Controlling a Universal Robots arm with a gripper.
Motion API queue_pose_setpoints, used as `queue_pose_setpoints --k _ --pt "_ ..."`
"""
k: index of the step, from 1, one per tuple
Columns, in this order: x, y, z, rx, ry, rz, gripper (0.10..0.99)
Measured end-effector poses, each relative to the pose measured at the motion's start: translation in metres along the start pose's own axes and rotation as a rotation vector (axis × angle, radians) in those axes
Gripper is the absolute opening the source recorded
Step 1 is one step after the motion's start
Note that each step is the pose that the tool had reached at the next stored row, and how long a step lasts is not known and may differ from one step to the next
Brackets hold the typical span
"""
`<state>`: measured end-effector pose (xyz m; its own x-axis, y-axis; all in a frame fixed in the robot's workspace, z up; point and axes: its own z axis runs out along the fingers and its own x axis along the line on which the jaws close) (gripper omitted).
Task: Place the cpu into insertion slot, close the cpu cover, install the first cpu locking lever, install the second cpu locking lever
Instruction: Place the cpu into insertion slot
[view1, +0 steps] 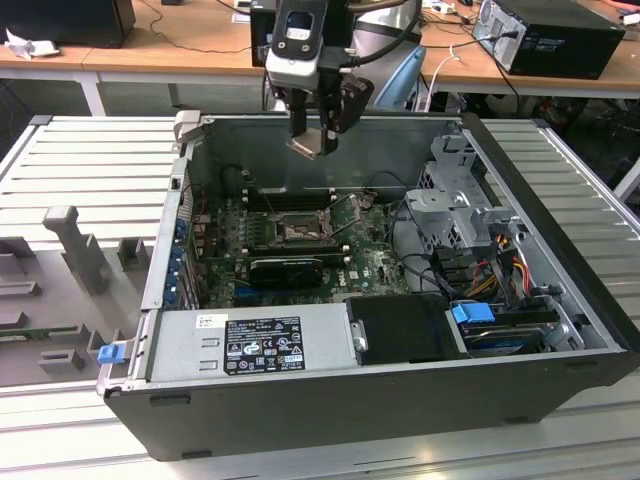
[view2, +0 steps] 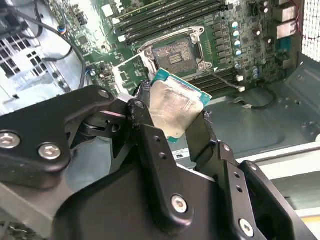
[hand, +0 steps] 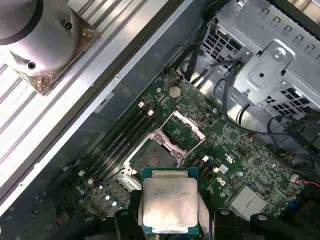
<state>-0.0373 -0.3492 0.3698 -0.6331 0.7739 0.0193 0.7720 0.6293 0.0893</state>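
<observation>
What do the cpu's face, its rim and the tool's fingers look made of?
Cpu: face looks like silver-grey metal, dull sheen with smudges; rim is teal-green, likely circuit board. Tool fingers: matte black, perhaps coated metal or hard plastic, cannot tell which; silver screws hold them.

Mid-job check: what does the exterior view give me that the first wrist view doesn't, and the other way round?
Exterior view: the whole open computer case, its power supply, and the gripper hanging above the case's far wall. First wrist view: the cpu cover standing open off the socket, and a coin battery on the board. Both: the cpu clamped in the gripper, clear of the uncovered insertion slot, not yet seated.
</observation>
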Motion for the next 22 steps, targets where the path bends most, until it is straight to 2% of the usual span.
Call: queue_pose_setpoints --k 3,11,17,22 --pt "0.0 0.0 0.0004 -0.002 -0.0075 0.083 0.529" --pt "0.0 -0.0001 0.001 -0.004 -0.0195 0.213 0.529" --pt "0.0 -0.0001 0.0014 -0.005 -0.0251 0.275 0.529" --pt "0.0 -0.0002 0.0025 -0.006 -0.0348 0.372 0.529"
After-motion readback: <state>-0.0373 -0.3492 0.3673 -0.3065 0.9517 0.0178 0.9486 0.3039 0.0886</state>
